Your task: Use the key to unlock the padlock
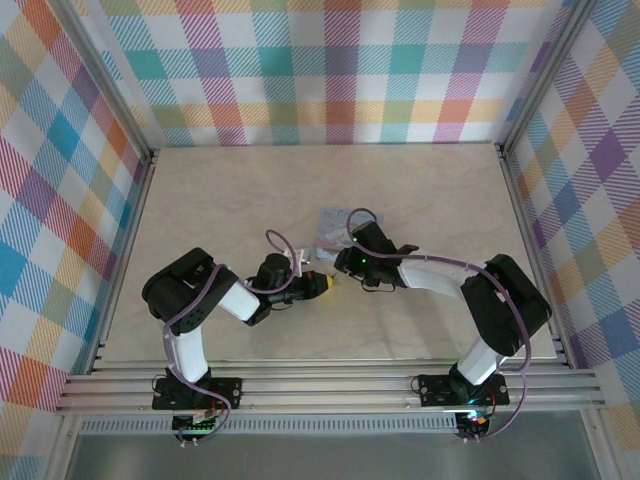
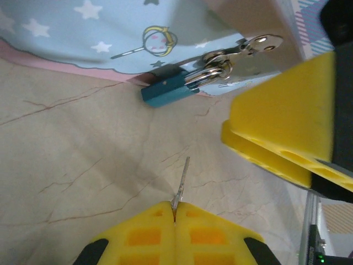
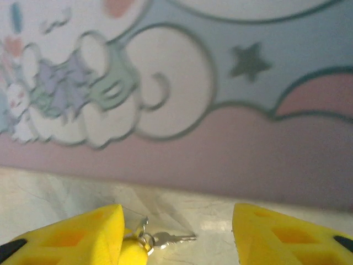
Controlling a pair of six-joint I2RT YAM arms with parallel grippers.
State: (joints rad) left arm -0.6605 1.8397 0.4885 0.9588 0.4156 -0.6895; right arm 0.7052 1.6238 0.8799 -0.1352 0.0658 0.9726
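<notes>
matt blue padlock [image 2: 165, 91] with glossy metal shackle [image 2: 212, 70], metal key [image 2: 182, 179], smooth marbled table [image 2: 83, 165].

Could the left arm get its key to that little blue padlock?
Probably yes: only bare table lies between the key and the padlock; a finger of the right gripper stands off to one side.

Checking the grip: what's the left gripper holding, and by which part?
The key, pinched at its head end between the shut fingers of the left gripper; blade sticks out.
</notes>
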